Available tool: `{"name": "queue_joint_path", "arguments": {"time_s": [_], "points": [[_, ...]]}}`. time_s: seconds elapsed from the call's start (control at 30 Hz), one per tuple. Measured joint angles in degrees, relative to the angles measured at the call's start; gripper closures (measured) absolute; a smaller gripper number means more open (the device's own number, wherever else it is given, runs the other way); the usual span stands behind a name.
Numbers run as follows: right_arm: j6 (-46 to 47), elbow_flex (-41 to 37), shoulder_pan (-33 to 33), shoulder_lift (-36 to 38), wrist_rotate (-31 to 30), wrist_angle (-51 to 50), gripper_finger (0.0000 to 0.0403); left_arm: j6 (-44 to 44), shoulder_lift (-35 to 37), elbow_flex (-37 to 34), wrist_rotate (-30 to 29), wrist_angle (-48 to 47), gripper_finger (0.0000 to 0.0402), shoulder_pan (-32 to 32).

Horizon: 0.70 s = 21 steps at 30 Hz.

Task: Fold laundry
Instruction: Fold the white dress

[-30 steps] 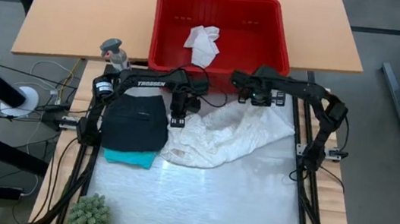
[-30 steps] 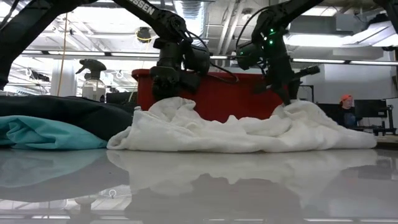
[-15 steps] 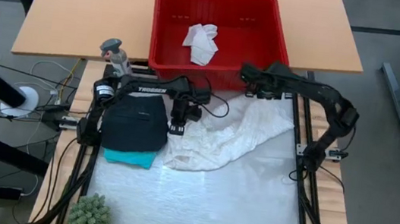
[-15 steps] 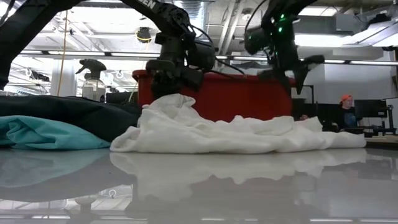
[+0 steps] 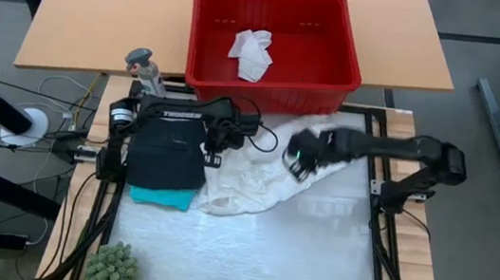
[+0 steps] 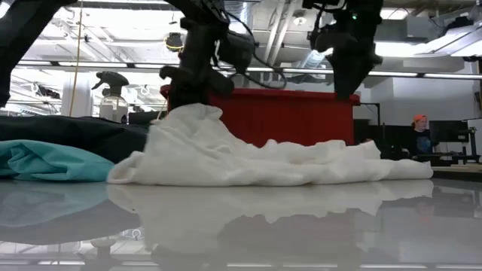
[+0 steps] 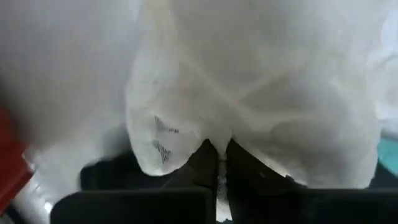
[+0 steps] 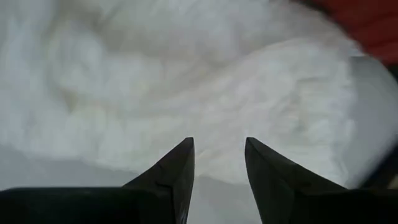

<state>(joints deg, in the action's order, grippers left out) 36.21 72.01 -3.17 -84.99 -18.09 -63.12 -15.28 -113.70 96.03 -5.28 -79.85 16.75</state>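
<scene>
Here, the tabletop (image 5: 313, 253) under me is pale and glossy, and the red basket (image 5: 335, 69) at its far edge is my landmark for everything else. Just in front of that basket lies the big white garment (image 5: 251, 174), crumpled and spread across the tabletop, its far edge close to the basket's front wall; from the low view it (image 6: 248, 154) rises to a peak on one side and slopes down flat toward the other. To the left of it, also in front of the basket but off toward its left corner, sits the black garment (image 5: 167, 154), stacked on the teal garment (image 5: 166, 197), whose edge sticks out on the side away from the basket. Inside the basket rests a small white cloth (image 5: 251, 52), bunched near the middle.

My left hand (image 5: 213, 150) is below the basket's left front corner, fingers pressed together and clamped on the white garment's raised edge (image 7: 205, 93). My right hand (image 5: 297, 160) hovers over the garment in front of the basket's right half, fingers (image 8: 177, 168) apart with nothing between them.

Beyond the basket's left corner stands a spray bottle (image 5: 144, 68); a small green fuzzy plant (image 5: 112, 268) sits at the near left edge, farthest from the basket.
</scene>
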Motion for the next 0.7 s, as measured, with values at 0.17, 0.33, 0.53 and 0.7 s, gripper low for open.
{"name": "queue_joint_path", "arguments": {"time_s": [0.17, 0.33, 0.53, 0.7], "points": [[0.96, -8.32, 6.56, -1.39, -2.37, 20.63, 0.0236, 2.43, 3.55, 0.00, 3.10, 1.14, 0.0401, -0.03], [-4.66, -10.16, 7.19, -1.91, -3.03, 29.23, 0.0234, 0.86, 3.75, 0.01, 11.03, 8.77, 0.0392, -0.81], [-7.68, -10.97, 6.83, -2.61, 3.58, 28.21, 0.0226, -10.87, 3.77, 0.02, 3.51, 8.94, 0.0338, -2.91], [-6.89, -12.18, 7.89, -3.63, 6.02, 26.97, 0.0224, -17.35, 3.75, 0.13, 0.28, 8.06, 0.0275, -2.71]]}}
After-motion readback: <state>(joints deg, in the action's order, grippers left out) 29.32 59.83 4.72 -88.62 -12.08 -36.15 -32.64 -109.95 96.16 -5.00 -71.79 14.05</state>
